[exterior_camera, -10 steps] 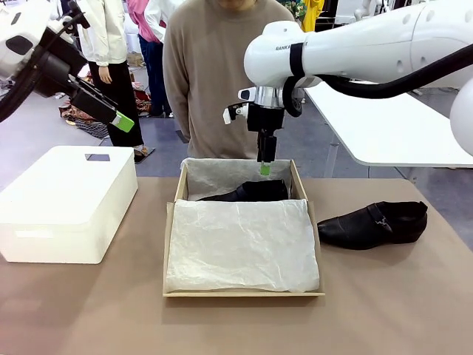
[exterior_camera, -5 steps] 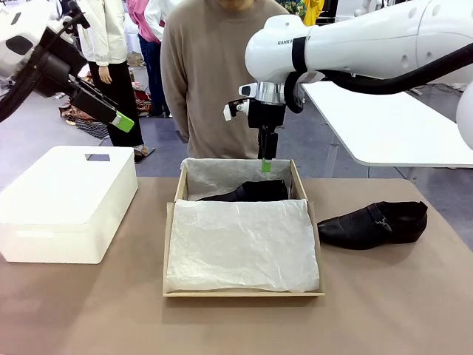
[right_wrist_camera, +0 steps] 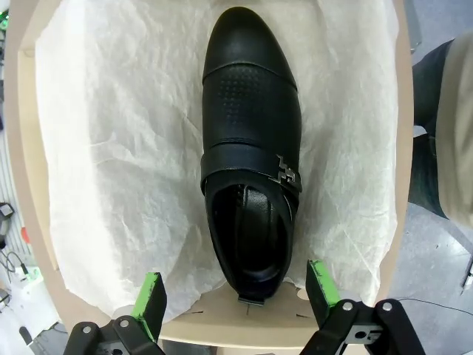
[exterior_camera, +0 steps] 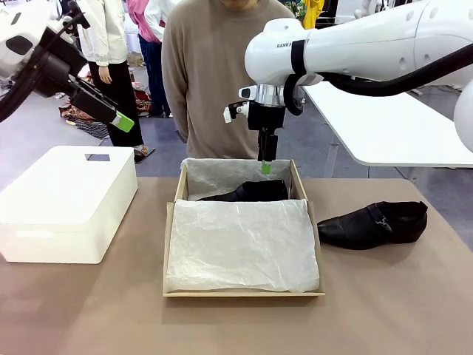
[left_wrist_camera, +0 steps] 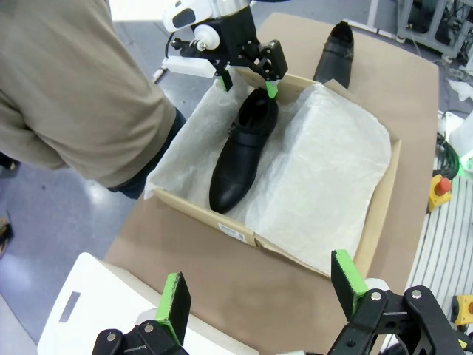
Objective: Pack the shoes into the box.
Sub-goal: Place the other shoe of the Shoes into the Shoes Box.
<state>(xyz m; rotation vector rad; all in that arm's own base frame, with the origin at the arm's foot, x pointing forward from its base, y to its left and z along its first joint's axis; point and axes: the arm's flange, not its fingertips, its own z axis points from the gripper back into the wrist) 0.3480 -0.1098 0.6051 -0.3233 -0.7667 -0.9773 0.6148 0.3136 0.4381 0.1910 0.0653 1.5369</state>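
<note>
The tan cardboard box (exterior_camera: 244, 293), lined with white tissue paper, stands mid-table. One black strapped shoe (exterior_camera: 247, 192) lies inside along its far wall, also plain as the shoe (right_wrist_camera: 251, 155) and the shoe (left_wrist_camera: 242, 151) in the wrist views. The other shoe (exterior_camera: 373, 224) lies on the table to the right of the box. My right gripper (exterior_camera: 264, 164) hangs open just above the boxed shoe's heel end, empty, with the green pads (right_wrist_camera: 151, 292) either side of the heel. High at the left, my left gripper (exterior_camera: 122, 122) is open and empty too.
A large white rounded box (exterior_camera: 66, 200) sits at the table's left, below my left gripper. A person in a tan sweater (exterior_camera: 211, 74) stands at the far edge behind the box. A white table (exterior_camera: 392, 126) is at the back right. Bare tabletop (exterior_camera: 236, 325) lies in front.
My right gripper has risen slightly above the shoe in the box. The left arm, both shoes and the box have not moved.
</note>
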